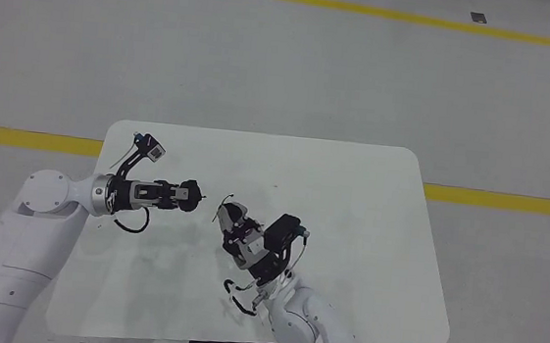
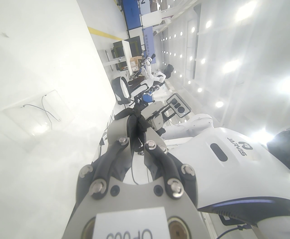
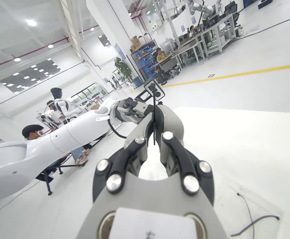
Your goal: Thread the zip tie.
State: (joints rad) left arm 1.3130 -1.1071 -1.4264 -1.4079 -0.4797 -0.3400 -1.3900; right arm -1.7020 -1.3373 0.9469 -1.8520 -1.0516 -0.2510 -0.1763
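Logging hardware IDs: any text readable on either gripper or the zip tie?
left gripper, white label: print upside down, cut off by the picture's edge; not readable whole.
right gripper, white tag: only the top of one mark; unreadable.
zip tie: no print.

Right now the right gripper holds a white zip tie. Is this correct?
Not quite. The zip tie is black, not white. The right wrist view shows it standing upright, pinched in the right gripper.
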